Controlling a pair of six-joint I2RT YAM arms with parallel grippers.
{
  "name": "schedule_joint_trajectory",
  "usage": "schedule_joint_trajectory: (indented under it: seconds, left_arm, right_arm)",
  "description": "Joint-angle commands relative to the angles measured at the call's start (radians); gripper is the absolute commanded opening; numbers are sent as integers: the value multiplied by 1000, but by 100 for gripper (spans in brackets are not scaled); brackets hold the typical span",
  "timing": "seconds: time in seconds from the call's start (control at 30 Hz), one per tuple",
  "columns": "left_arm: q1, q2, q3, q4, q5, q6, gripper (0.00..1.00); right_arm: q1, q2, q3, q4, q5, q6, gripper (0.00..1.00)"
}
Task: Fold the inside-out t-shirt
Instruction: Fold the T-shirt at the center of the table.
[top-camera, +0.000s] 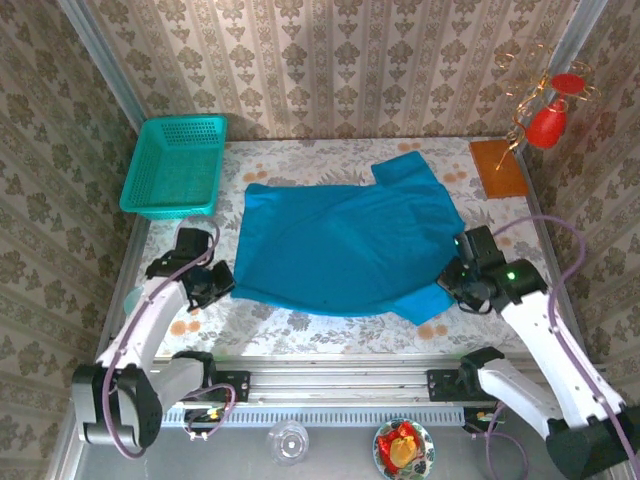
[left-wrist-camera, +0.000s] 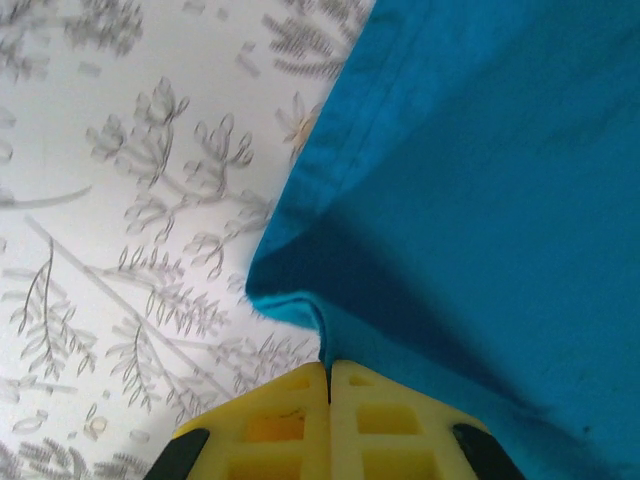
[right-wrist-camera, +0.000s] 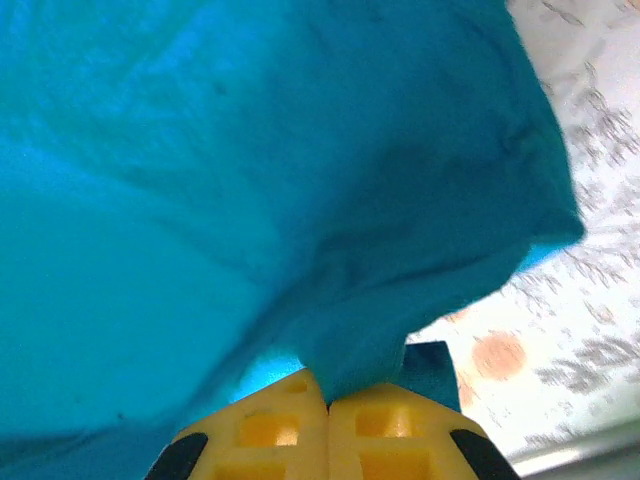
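Wallpaper (top-camera: 330, 60) in a beige damask closes in the table (top-camera: 300, 325) on three sides, and the tabletop has a pale floral print. The t-shirt (top-camera: 340, 245) lies spread flat at the middle, one sleeve toward the far wall. A green basket (top-camera: 175, 165) sits at the far left corner and a brown mat (top-camera: 497, 167) at the far right. The left gripper (left-wrist-camera: 328, 372) is clenched on the shirt's near-left hem corner, low over the cloth. The right gripper (right-wrist-camera: 328, 398) is clamped on a bunch of fabric at the near-right sleeve. A metal rail (top-camera: 340, 383) runs along the near edge.
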Motion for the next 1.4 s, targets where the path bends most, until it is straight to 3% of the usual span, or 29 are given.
schedule_joint_trajectory:
  seconds: [0.0, 0.2, 0.7, 1.37]
  left_arm:
    - [10, 61, 63, 45, -23, 66, 0]
    - [12, 199, 121, 88, -51, 107, 0]
    - [31, 430, 203, 146, -69, 149, 0]
    - [32, 526, 227, 178, -65, 148, 0]
  right_arm:
    - [-16, 93, 63, 112, 35, -118, 0]
    - [-63, 254, 122, 184, 28, -192, 0]
    - [-149, 562, 223, 310, -146, -337, 0]
    - [-173, 783, 357, 326, -233, -428, 0]
